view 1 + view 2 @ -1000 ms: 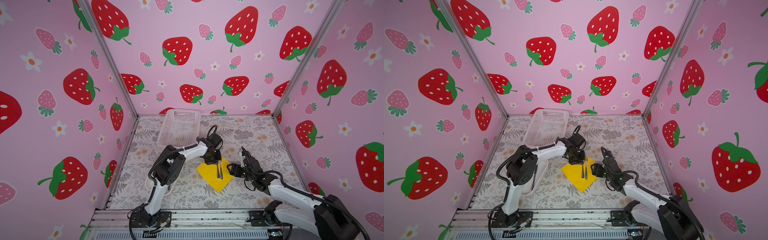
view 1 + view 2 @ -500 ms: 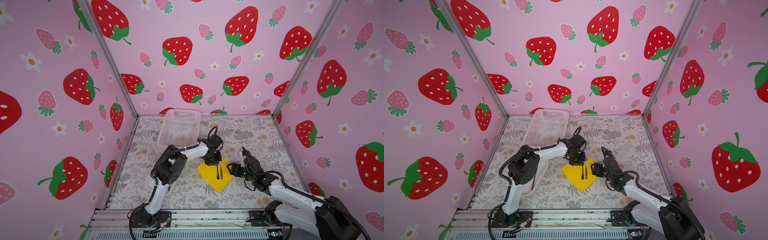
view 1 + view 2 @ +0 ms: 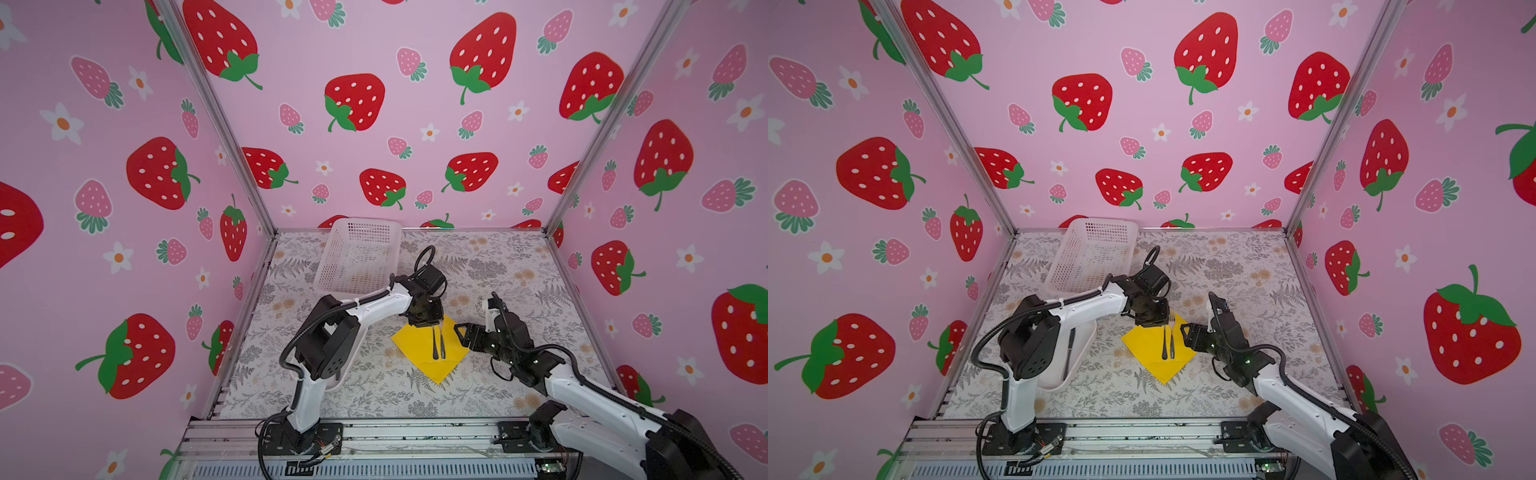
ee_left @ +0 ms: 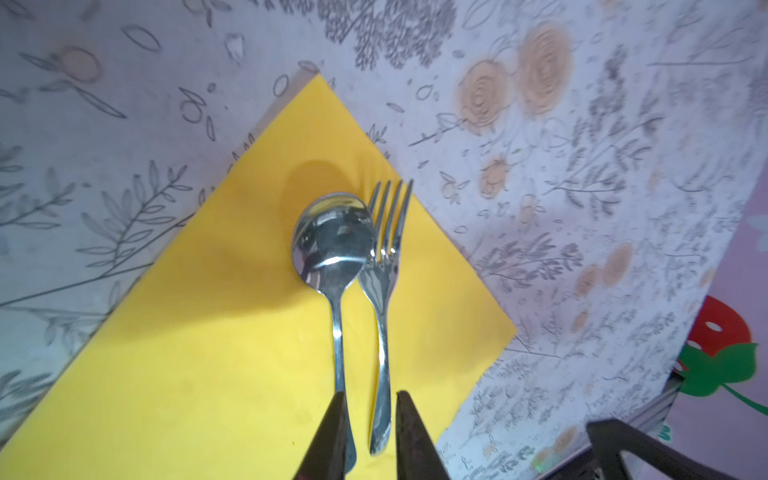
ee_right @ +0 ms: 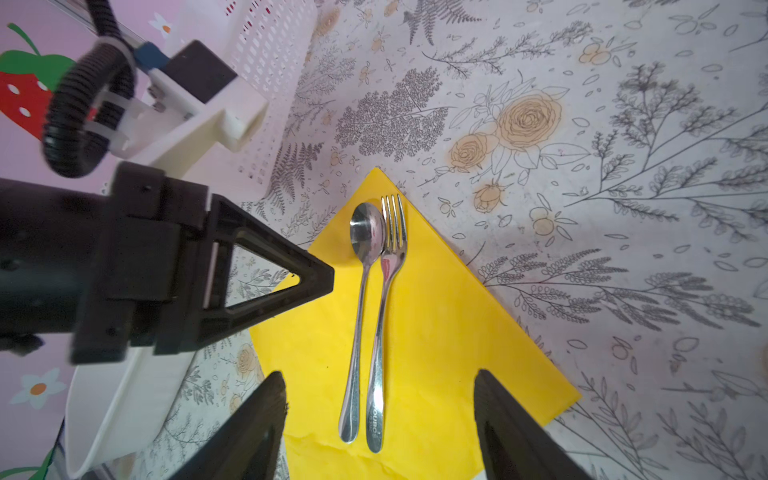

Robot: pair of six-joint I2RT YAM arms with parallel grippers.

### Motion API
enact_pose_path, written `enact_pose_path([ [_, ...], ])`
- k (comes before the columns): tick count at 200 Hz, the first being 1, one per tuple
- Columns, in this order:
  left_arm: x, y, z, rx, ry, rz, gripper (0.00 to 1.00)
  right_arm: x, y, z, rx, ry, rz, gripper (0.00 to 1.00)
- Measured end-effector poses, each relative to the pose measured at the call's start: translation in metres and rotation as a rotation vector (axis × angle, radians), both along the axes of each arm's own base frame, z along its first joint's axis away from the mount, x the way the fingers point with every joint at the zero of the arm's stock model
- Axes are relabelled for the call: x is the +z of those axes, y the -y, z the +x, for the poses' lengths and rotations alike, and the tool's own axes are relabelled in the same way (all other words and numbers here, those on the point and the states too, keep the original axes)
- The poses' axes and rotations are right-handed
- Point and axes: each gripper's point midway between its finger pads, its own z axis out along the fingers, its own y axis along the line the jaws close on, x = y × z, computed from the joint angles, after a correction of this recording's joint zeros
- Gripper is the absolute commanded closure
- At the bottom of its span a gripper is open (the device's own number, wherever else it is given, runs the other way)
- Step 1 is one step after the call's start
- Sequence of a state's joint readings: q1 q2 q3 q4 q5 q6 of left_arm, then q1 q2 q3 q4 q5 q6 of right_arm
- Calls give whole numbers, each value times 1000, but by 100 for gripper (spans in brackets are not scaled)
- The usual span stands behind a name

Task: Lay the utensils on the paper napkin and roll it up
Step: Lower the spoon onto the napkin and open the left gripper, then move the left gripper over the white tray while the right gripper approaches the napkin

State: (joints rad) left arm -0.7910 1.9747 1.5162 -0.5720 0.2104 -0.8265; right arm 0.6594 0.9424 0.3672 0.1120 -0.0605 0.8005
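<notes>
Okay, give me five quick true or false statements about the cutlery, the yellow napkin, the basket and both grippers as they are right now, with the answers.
1. The spoon and fork lie side by side on the yellow napkin. True.
2. The napkin is already rolled up. False: it lies flat and unrolled.
3. The right gripper is shut on the fork. False: its jaws stand wide apart, holding nothing.
4. The white basket sits apart from the napkin, farther back in both top views. True.
5. The left gripper is clamped on the spoon. False: its jaws stand apart, and the spoon lies free on the napkin.
</notes>
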Motion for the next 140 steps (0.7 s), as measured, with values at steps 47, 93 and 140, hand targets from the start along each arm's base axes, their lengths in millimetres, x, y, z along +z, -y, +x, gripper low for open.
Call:
enact_pose_path([
  [47,57,-23,-8,-5,193,-47,70,47,0,-2,-13,96,136,0],
  [93,85,-85,-27,43,390,-1,65,95,2,-12,-10,233,340,2],
  [140,100,-163,-47,154,568,44,60,79,-38,-27,164,150,402,12],
])
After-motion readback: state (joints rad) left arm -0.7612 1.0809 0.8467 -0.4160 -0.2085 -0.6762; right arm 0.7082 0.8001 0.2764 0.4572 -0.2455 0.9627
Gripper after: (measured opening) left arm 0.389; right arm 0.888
